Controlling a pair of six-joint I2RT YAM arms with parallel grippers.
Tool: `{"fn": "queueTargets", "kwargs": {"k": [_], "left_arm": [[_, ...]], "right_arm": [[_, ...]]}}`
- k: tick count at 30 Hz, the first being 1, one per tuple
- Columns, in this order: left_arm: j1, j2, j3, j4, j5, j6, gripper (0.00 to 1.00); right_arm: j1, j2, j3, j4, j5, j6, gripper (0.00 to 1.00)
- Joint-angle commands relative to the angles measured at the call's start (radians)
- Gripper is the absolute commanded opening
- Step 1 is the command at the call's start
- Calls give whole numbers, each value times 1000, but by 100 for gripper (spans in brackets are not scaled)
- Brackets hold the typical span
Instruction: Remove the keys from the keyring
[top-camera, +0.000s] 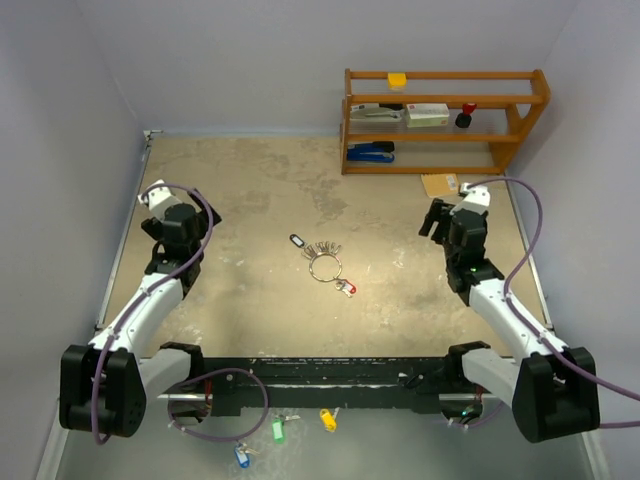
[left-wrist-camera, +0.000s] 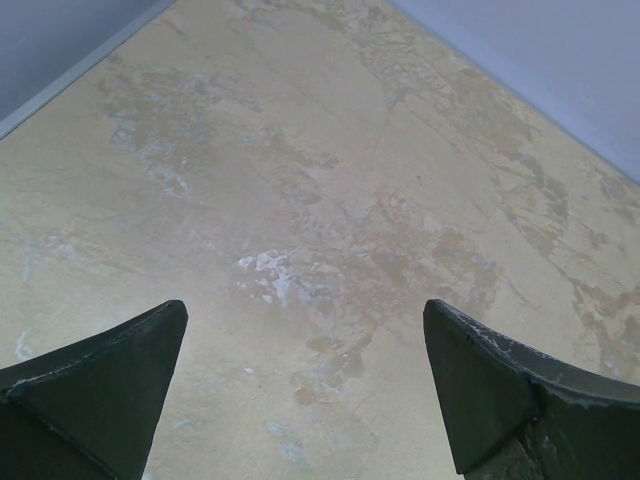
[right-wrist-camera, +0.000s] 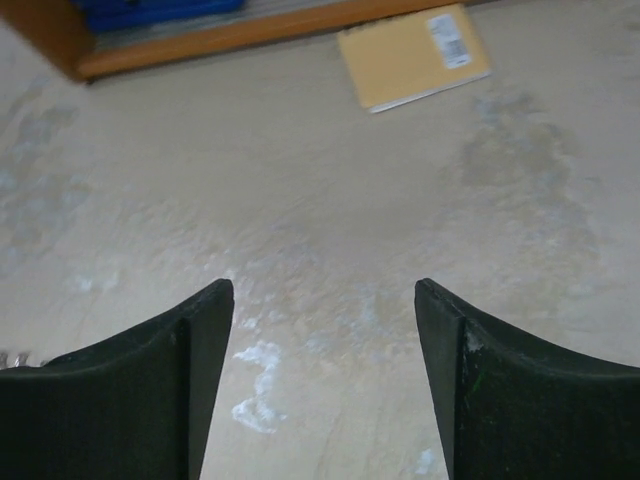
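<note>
Both spread, empty: left gripper (left-wrist-camera: 305, 325), right gripper (right-wrist-camera: 325, 300); you pin the thin silver wire keyring (top-camera: 312, 267) with one, slide small silver keys (top-camera: 324, 247) off.

The whole table (top-camera: 260, 190) is seen from high up and behind the arms (top-camera: 150, 300), looking down. Each wrist view is taken low and close over the table, facing forward. The wooden shelf (top-camera: 440, 138) and tan envelope (top-camera: 438, 184) are also seen in the right wrist view.
</note>
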Motion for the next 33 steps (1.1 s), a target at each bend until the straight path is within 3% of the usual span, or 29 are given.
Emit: {"fn": "queueTargets", "kwargs": {"k": [1,3,5,8,14,22,33], "left_arm": [[-4,-41,-6,107,102,7,99],[-4,-47,-25,131,156,6,99],[-4,-49,-50,160,208,-13,99],[-5,-42,-90,216,302,-60,99],[-28,14,-124,239,407,-88,85],[-100,22,-151,254,439,-77,69],[-148,57,-154,251,446,-97,67]], "right_arm": [[139,57,26,0,-153,-86,71],[249,104,47,-26,-125,-128,65],[338,156,72,-61,-110,-145,53],[382,196,69,-62,-154,-111,38],[403,210,35,9,-282,-55,28],[519,250,48,-17,-333,-68,27],[603,320,73,-21,-296,-70,31]]}}
